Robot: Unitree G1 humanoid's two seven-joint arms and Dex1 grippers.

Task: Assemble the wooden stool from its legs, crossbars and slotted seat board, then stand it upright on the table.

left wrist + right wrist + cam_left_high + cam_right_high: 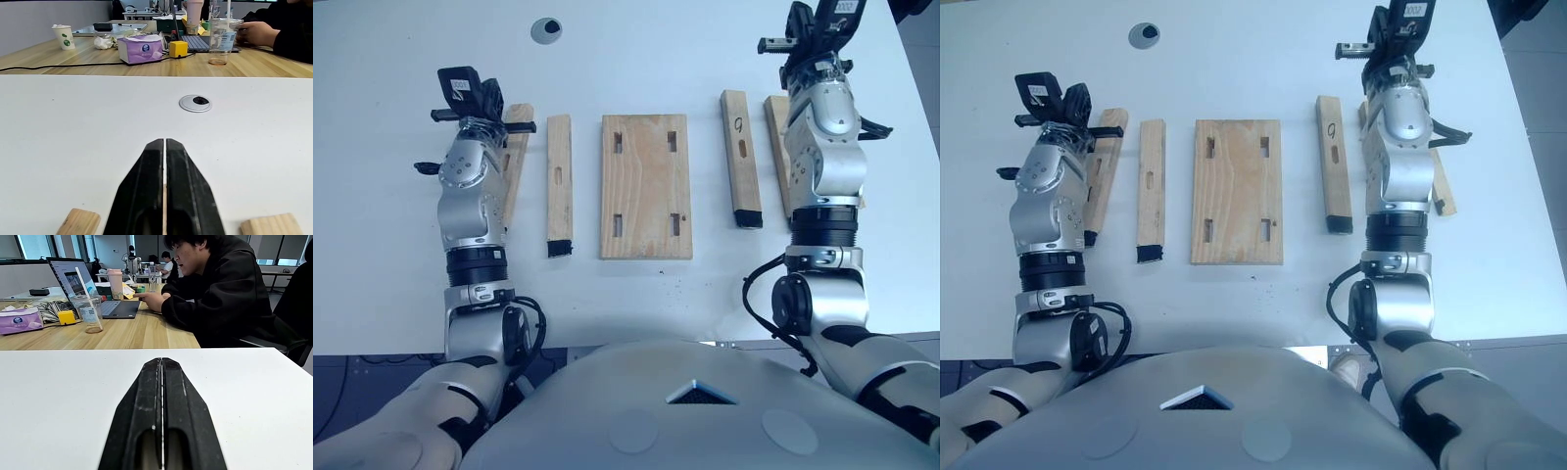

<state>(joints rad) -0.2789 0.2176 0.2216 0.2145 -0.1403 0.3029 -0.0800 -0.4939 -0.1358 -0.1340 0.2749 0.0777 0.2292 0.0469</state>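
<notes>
On the white table, the seat board lies flat in the middle in front of the robot, with its long axis pointing away from the robot and its four slots facing up. There is one board. Two slotted legs lie parallel to it, the left leg and the right leg, each a little apart from the board and each with its dark end toward the robot. Beyond them lie a left outer piece and a right outer piece, both partly hidden under the arms, so it cannot be told whether more pieces or the crossbars lie there; four long pieces can be counted for sure. The left gripper hangs over the far end of the left outer piece, fingers pressed together and holding nothing. The right gripper is past the far ends of the right pieces, also pressed together and empty. Each arm is nearer to the legs on its own side, and the first grasp probably needs the jaws opened and turned across a leg's long axis. One small round grommet sits far from the robot.
</notes>
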